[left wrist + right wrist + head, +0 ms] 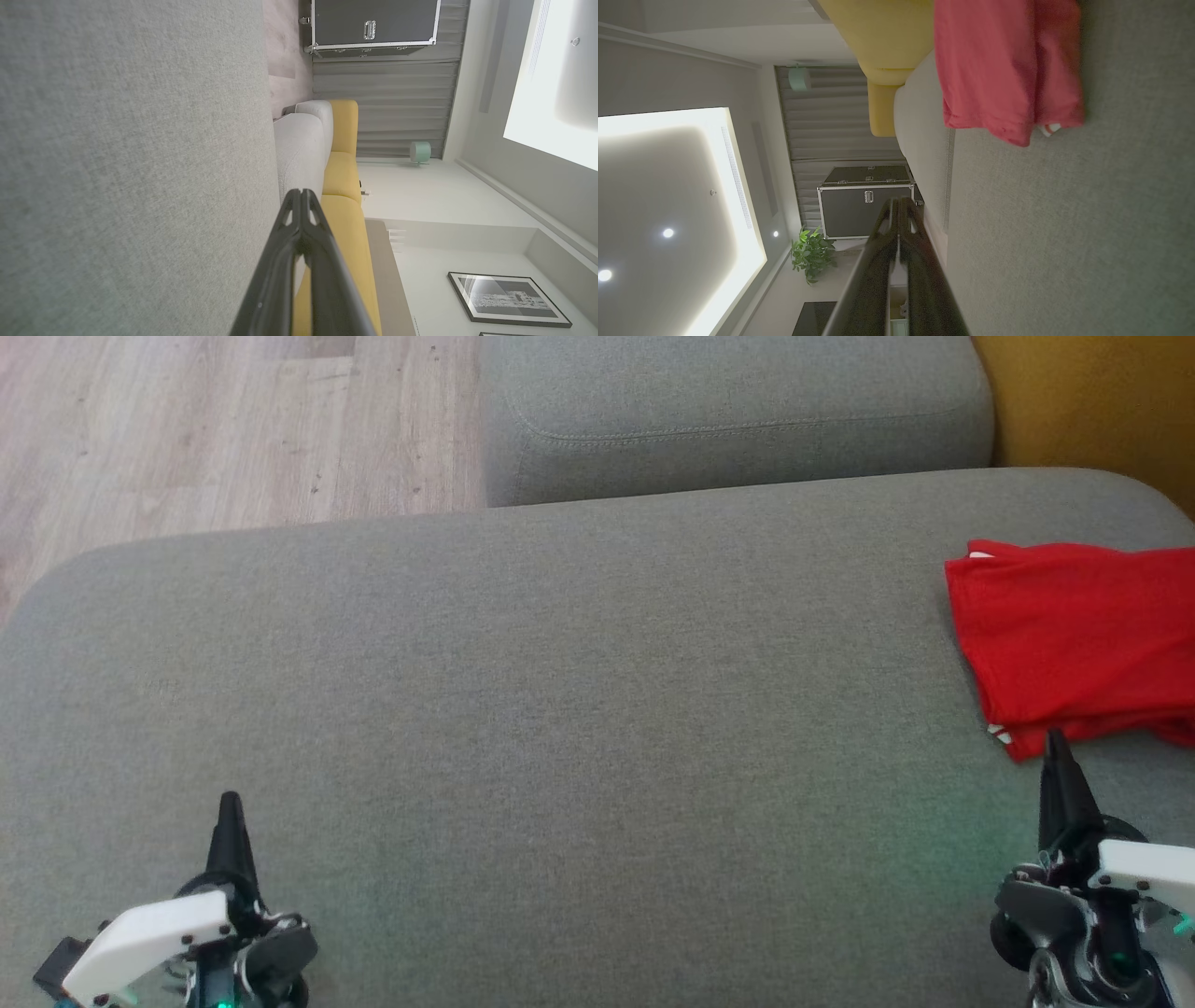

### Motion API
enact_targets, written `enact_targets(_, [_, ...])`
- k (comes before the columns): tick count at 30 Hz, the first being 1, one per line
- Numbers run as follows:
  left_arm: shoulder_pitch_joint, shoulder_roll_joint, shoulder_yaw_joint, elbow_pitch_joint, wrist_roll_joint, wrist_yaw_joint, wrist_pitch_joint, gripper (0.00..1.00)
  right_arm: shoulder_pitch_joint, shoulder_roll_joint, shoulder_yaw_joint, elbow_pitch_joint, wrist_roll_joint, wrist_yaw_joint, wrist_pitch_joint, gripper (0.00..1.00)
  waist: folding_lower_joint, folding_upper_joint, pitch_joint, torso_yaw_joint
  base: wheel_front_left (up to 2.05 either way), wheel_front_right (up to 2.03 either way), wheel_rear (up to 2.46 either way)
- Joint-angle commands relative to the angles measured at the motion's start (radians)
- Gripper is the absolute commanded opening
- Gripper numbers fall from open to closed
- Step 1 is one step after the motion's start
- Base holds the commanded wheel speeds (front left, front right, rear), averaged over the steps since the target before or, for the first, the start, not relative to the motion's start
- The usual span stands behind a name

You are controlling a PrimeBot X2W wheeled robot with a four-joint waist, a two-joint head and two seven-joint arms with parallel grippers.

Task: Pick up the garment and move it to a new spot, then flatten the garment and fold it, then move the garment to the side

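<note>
A red garment lies folded into a neat rectangle at the right edge of the grey sofa cushion, with small white trim at two corners. In the right wrist view the garment lies ahead of the fingers, flat on the cushion. My right gripper hovers just in front of the garment's near edge, shut and holding nothing. At the lower left my left gripper stays over bare cushion, far from the garment, shut and empty. Each wrist view shows its own gripper, left and right, with fingertips pressed together.
A second grey cushion lies behind the main one. Wooden floor shows at the top left, a yellow sofa part at the top right. A dark flight case and a potted plant stand in the room.
</note>
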Motion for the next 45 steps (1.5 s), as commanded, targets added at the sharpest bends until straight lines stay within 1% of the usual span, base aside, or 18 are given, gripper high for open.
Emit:
enact_targets(1, [-0.049, 0.009, 0.04, -0.029, 0.004, -0.007, 0.009, 0.0, -0.053, -0.002, 0.016, -0.032, 0.002, -0.001, 0.006, 0.0, 0.0, -0.0001, 0.0, 0.0, 0.0, 0.0, 0.0])
enact_targets(45, [-0.05, 0.0, 0.054, -0.028, 0.015, -0.007, 0.02, 0.0, -0.053, 0.004, 0.007, -0.031, -0.005, -0.001, 0.013, 0.0, 0.0, -0.0001, 0.0, 0.0, 0.0, 0.0, 0.0])
